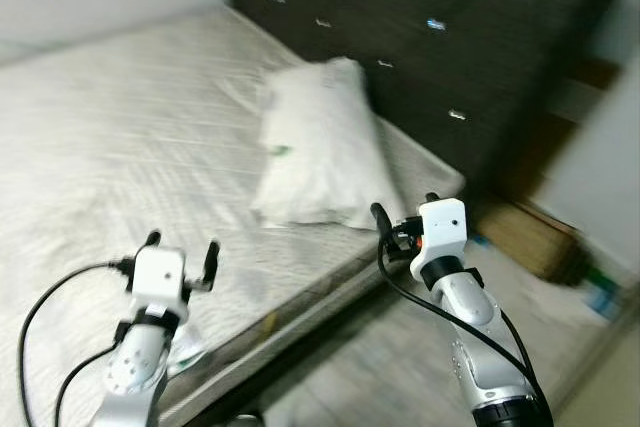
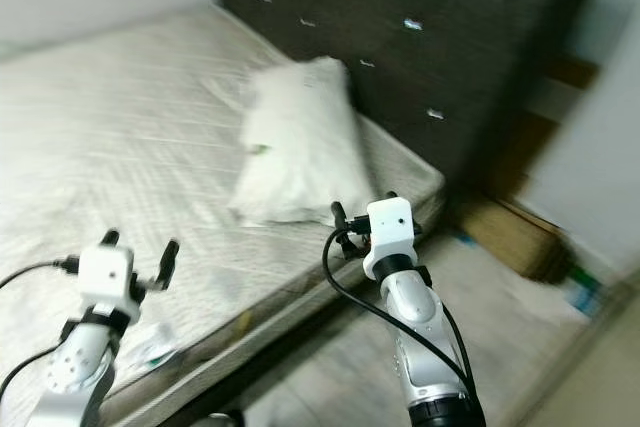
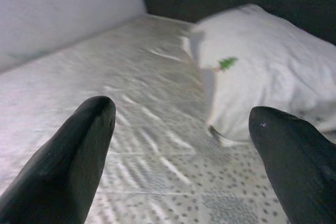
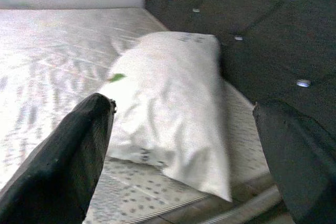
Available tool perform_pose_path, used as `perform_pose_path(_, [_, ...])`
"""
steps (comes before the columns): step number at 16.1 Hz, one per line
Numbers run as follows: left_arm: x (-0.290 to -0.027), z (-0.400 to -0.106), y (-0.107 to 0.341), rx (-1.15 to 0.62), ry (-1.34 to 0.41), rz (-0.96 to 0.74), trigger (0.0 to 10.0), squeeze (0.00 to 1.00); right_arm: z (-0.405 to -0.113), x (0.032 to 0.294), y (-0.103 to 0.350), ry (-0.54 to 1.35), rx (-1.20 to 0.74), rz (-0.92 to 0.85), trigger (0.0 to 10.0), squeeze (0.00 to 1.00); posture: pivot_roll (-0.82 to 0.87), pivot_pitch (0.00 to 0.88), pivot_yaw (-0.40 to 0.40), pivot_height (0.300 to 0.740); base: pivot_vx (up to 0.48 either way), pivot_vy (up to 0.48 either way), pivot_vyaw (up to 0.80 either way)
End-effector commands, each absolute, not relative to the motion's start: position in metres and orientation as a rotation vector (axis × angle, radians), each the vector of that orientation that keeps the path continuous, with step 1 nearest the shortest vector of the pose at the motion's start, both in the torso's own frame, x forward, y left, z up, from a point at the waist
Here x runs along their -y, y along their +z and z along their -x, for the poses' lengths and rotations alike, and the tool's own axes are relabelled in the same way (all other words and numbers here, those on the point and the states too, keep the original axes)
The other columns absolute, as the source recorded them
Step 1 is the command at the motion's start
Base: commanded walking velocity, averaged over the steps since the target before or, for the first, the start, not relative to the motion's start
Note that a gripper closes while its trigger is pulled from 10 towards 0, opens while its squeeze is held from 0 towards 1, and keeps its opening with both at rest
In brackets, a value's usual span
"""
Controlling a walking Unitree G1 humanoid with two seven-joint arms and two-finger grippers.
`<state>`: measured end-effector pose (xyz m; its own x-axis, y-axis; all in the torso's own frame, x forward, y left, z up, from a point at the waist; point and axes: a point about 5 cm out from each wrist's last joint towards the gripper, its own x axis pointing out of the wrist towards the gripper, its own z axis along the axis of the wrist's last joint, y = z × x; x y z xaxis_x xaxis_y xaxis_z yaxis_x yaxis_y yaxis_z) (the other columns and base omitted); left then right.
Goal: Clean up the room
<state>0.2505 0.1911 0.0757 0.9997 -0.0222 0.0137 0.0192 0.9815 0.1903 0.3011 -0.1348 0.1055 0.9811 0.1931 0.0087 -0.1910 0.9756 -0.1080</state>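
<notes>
The left gripper (image 1: 181, 250) is held forward above the near edge of the bed (image 1: 110, 137), its two black fingers wide apart and holding nothing. The right gripper (image 1: 405, 213) is raised beside the bed's corner, also wide open and empty, and it looks toward the pillow (image 1: 318, 142). I think both arms are kept up and open like this because the robot is approaching the bed and is ready to take something, but the pictures are blurred, so this is only my guess. The white pillow lies on the bare mattress, close to the dark padded headboard (image 1: 440, 37), a little crooked, with a small green mark on its cover. A small pale wrapper or paper (image 2: 150, 347) lies at the mattress edge under the left arm. On the floor beside the bed stands a brown box (image 1: 525, 237); what is inside it I cannot see.
</notes>
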Motion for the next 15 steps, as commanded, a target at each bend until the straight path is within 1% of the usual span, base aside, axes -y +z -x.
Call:
perform_pose_path(1, [-0.190, -0.249, 0.070, -0.013, -0.021, -0.188, 10.0, 0.00, -0.302, 0.141, 0.102, 0.176, 0.004, 0.105, 10.0, 0.00, 0.01, 0.122, -0.031, 0.740, 0.000, 0.000, 0.80])
perform_pose_path(3, [-0.188, -0.250, 0.071, -0.009, -0.024, -0.180, 10.0, 0.00, -0.306, 0.136, 0.106, 0.197, 0.022, 0.095, 10.0, 0.00, 0.00, 0.121, -0.031, 0.740, 0.000, 0.000, 0.80])
perform_pose_path(9, [-0.187, -0.251, 0.070, -0.022, -0.039, -0.172, 10.0, 0.00, -0.305, 0.129, 0.104, 0.222, 0.024, 0.088, 10.0, 0.00, 0.01, 0.135, -0.034, 0.740, 0.000, 0.000, 0.80])
perform_pose_path(10, [-0.187, -0.252, 0.070, -0.021, -0.041, -0.174, 10.0, 0.00, -0.304, 0.127, 0.104, 0.229, 0.022, 0.085, 10.0, 0.00, 0.01, 0.138, -0.044, 0.740, 0.000, 0.000, 0.80])
perform_pose_path(13, [-0.179, -0.259, 0.074, -0.002, -0.062, -0.178, 10.0, 0.00, -0.309, 0.120, 0.106, 0.260, 0.033, 0.086, 10.0, 0.00, 0.03, 0.138, -0.062, 0.740, 0.000, 0.000, 0.80])
perform_pose_path(15, [-0.180, -0.258, 0.072, -0.012, -0.047, -0.159, 10.0, 0.00, -0.316, 0.117, 0.113, 0.264, 0.061, 0.078, 10.0, 0.00, 0.03, 0.138, -0.062, 0.740, 0.000, 0.000, 0.80])
